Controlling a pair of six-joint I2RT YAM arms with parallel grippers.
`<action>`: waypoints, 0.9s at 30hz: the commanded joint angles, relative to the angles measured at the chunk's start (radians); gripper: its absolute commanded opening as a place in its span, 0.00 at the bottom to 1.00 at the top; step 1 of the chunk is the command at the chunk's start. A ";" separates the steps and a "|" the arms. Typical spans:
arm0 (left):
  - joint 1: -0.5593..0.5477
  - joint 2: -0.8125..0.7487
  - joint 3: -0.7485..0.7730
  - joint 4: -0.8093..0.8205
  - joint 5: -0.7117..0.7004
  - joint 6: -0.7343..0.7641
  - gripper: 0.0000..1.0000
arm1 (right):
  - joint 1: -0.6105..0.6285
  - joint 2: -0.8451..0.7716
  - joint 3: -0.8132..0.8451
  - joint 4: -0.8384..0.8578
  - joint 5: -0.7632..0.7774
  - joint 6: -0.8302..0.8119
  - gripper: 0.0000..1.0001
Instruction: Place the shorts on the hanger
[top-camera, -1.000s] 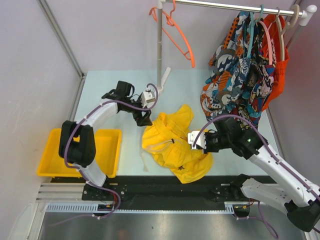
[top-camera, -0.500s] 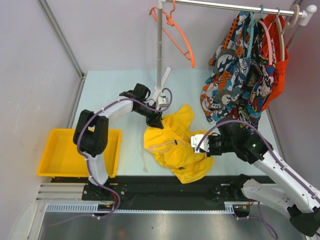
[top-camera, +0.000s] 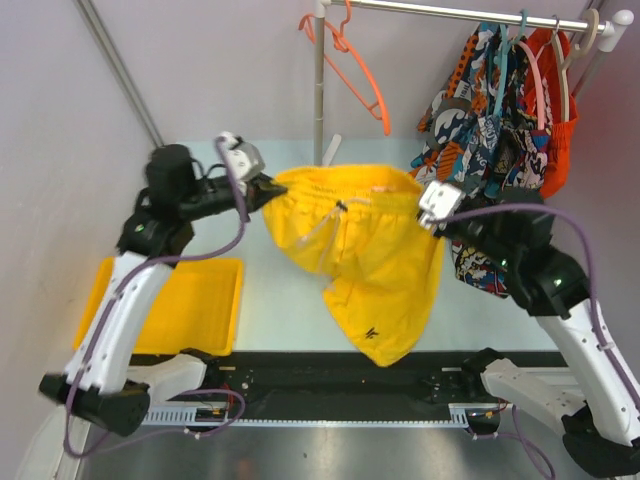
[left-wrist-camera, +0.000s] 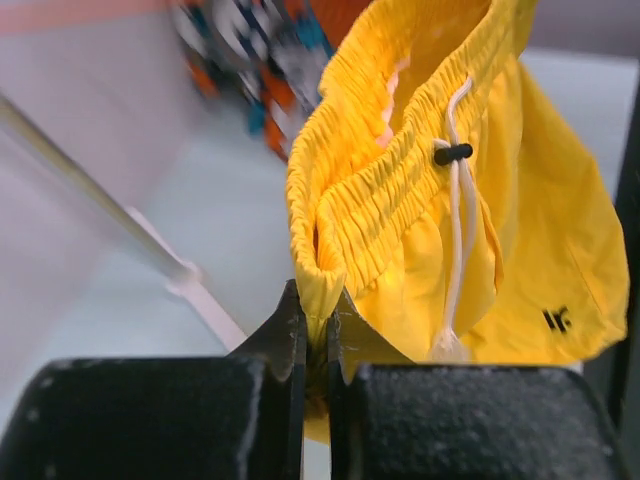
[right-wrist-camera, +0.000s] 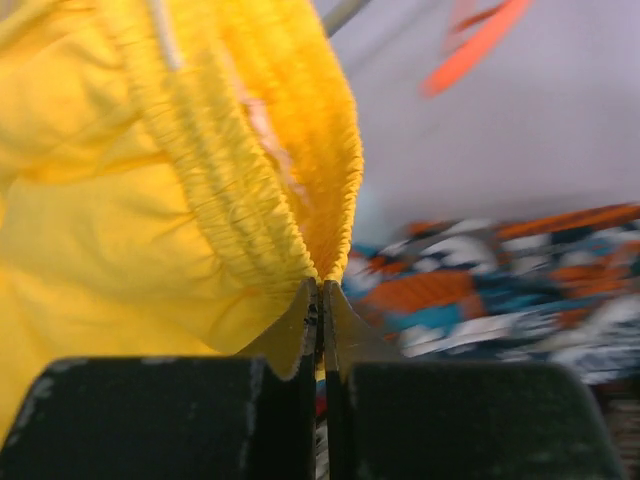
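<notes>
The yellow shorts (top-camera: 365, 250) hang above the bench (top-camera: 275, 305). Their waistband is stretched sideways between the arms, long axis running left to right, and the legs droop toward the near edge. The left gripper (top-camera: 268, 188) has its jaws pinched tight on one waistband end, and the right gripper (top-camera: 432, 212) is clamped on the other. The orange hanger (top-camera: 358, 72) hangs by the rack post (top-camera: 319, 90) behind the shorts, clear of them.
</notes>
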 joint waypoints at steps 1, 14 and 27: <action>-0.004 -0.104 0.180 0.129 -0.211 -0.194 0.00 | -0.045 0.073 0.275 0.240 0.000 0.007 0.00; -0.008 -0.119 0.386 0.041 -0.311 -0.247 0.00 | -0.045 0.234 0.633 0.110 -0.065 0.024 0.00; -0.008 -0.177 -0.031 0.196 -0.248 -0.189 0.00 | -0.037 0.171 0.250 0.159 -0.066 0.022 0.00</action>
